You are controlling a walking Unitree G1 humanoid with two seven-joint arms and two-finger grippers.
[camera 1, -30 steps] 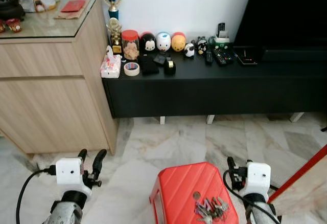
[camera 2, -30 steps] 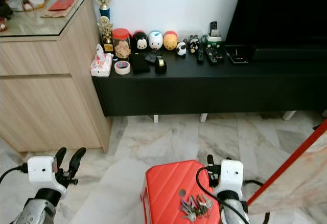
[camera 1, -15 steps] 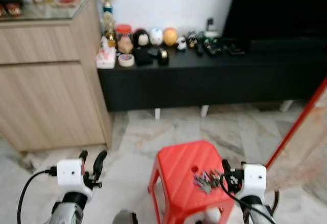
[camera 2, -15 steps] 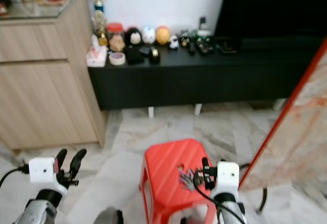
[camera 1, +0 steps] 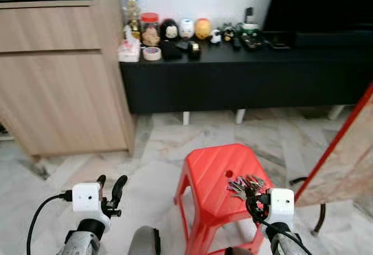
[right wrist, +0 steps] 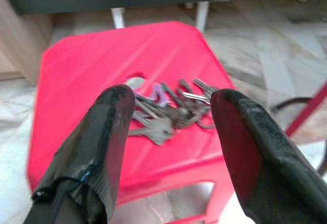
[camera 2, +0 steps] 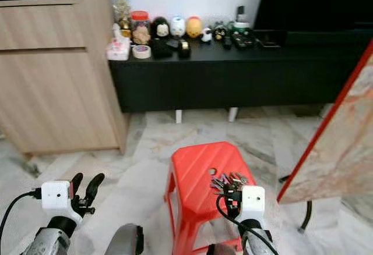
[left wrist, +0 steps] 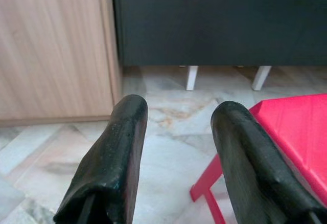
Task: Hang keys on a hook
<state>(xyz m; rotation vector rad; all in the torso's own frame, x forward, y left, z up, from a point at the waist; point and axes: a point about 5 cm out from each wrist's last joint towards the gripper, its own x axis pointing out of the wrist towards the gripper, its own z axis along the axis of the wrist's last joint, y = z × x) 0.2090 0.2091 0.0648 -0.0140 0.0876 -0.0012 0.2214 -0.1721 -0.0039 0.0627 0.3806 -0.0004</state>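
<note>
While the keys [right wrist: 171,112] lie on the red stool [right wrist: 82,65], the right gripper [right wrist: 168,132] hovers near with jaws wide apart, holding nothing; the left gripper [left wrist: 176,147] is also apart.

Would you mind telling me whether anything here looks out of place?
The bunch of metal keys lies loose on the red plastic stool, an odd spot for keys. The open right gripper is just before them.

Landmark: long black cabinet [camera 1: 245,74] against the white wall.
Wooden cupboard [camera 1: 64,74]: butts against its left end.
Tape roll [camera 1: 151,53]: on its top, left end.
Round character tins [camera 1: 186,28]: lined up behind the tape.
Remotes [camera 1: 252,41]: further right on top.
Marble floor [camera 1: 175,144]: in front.
</note>
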